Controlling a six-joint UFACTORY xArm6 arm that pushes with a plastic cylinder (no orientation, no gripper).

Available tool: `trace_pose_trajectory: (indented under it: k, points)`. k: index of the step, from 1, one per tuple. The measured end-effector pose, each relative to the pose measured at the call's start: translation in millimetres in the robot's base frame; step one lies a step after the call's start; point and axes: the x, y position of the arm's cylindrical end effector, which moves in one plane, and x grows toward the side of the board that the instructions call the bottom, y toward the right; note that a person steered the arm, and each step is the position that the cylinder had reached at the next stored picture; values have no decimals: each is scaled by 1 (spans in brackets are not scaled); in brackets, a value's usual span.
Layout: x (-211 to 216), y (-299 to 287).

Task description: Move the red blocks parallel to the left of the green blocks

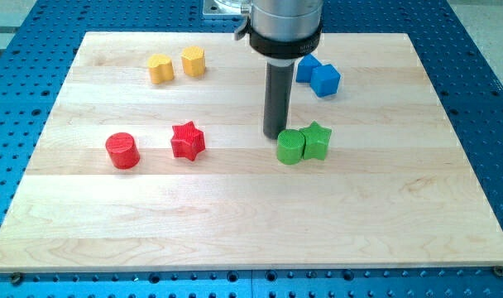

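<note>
A red cylinder point(122, 151) stands at the view's left of the wooden board point(251, 232). A red star block point(187, 140) stands a little to its right, apart from it. A green cylinder point(290, 146) and a green star block point(316, 140) touch each other near the board's middle. My tip point(275, 135) rests on the board just left of and above the green cylinder, close to touching it. The red star is well to the tip's left.
Two yellow blocks point(160, 69) point(193, 61) sit side by side at the view's top left. Two blue blocks point(308, 68) point(325, 79) touch each other at the top, right of the rod. Blue perforated table surrounds the board.
</note>
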Motion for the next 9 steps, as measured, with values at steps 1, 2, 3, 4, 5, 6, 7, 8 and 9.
trace_pose_trajectory:
  k: [1, 2, 3, 4, 5, 6, 7, 8, 9]
  points:
    - [19, -31]
    - [19, -42]
    - [16, -64]
    - [15, -106]
    - [12, -118]
    - [-48, -113]
    - [-106, -137]
    - [-111, -119]
    - [-133, -46]
